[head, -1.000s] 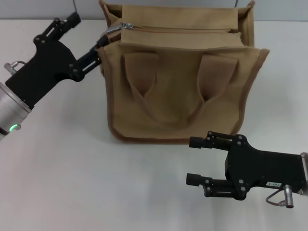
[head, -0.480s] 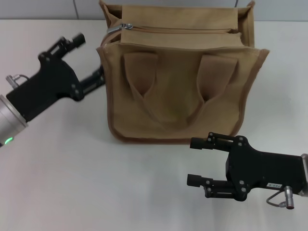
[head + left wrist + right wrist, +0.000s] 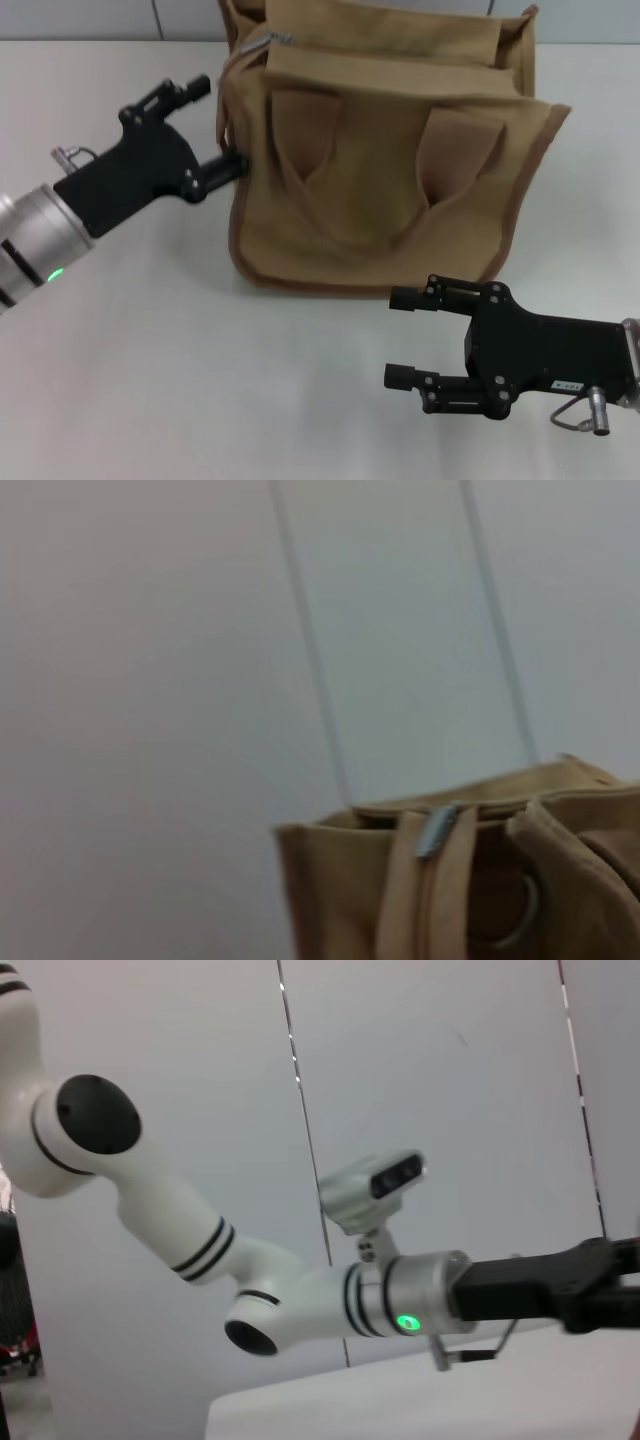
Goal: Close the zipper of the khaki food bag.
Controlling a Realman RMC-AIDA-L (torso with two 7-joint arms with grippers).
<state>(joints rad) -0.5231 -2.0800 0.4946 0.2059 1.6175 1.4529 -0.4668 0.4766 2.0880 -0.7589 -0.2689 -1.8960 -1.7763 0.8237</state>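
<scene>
Khaki food bag has just lurched right at the table's far edge; my left claw, spread and empty, dropped off its zipper — regrasp needed. Right claw idles open.

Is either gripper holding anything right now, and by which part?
Left gripper only touches the khaki food bag at its side edge; right gripper open, empty.

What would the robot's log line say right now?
left gripper: open, at khaki food bag side | zipper: slider at left end | right gripper: open, idle
</scene>
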